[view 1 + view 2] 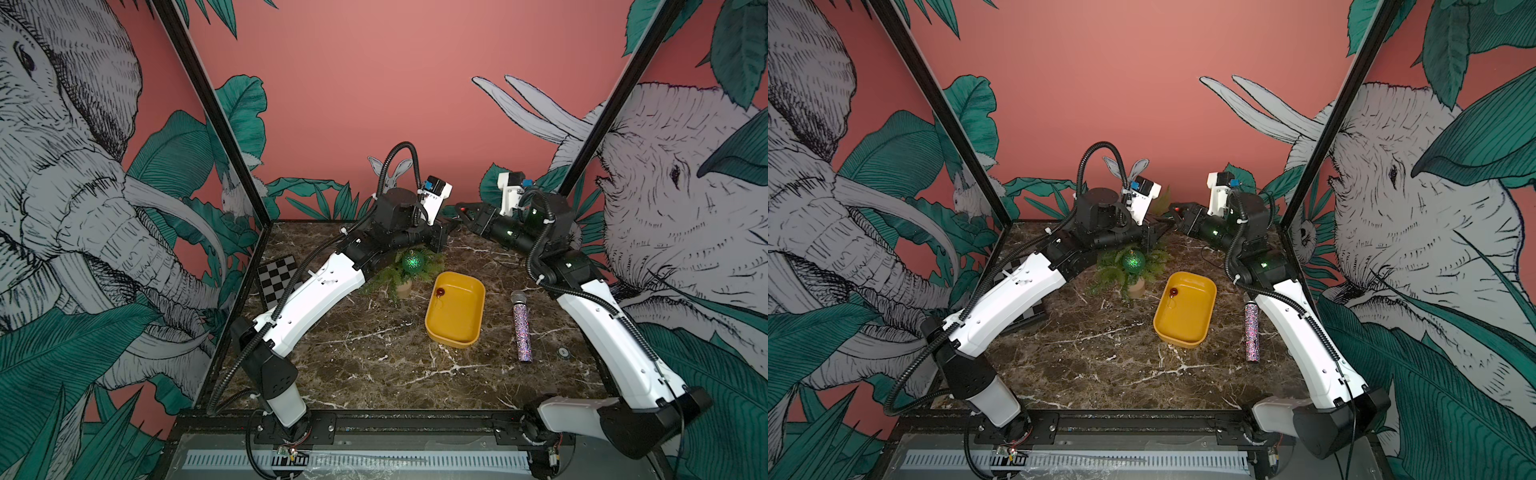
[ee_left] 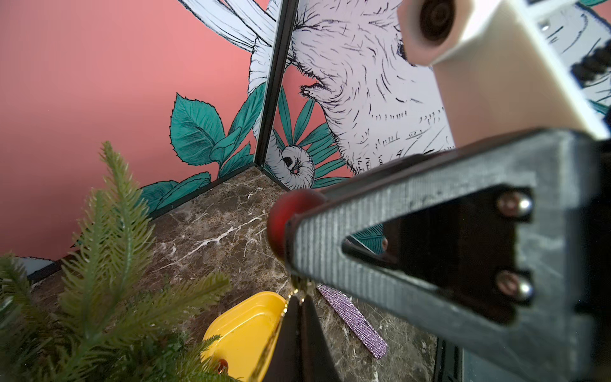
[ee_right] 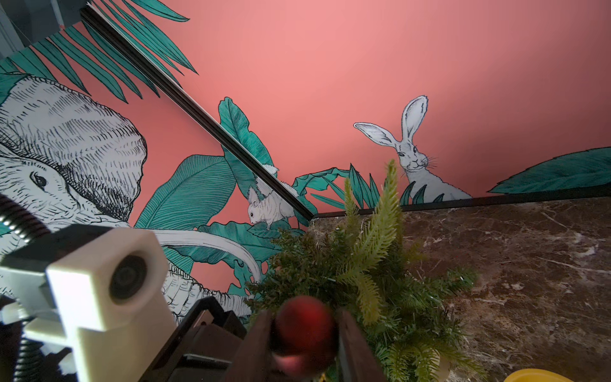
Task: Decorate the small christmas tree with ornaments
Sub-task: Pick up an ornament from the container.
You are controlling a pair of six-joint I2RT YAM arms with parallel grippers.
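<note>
White moulded shells (image 1: 316, 291) between black joint housings (image 1: 278, 374); black corrugated cable hoses (image 1: 400, 144); white wrist camera blocks (image 1: 438, 189) with blue plugs; green indicator lights (image 1: 508, 232); ribbed grey jaws, two silver screws (image 2: 515, 203).

The ball (image 1: 412, 262) is glittery green, the tray (image 1: 451, 340) yellow, the table (image 1: 374, 365) white-veined brown

A robot test booth: mural-printed walls (image 1: 374, 83), black frame posts (image 1: 208, 108), marble tabletop (image 1: 374, 365), calibration checkerboard (image 1: 277, 280).

Yel tray (image 1: 462, 322), glitter mic (image 1: 522, 328) beside it, checker bd (image 1: 276, 277)
</note>
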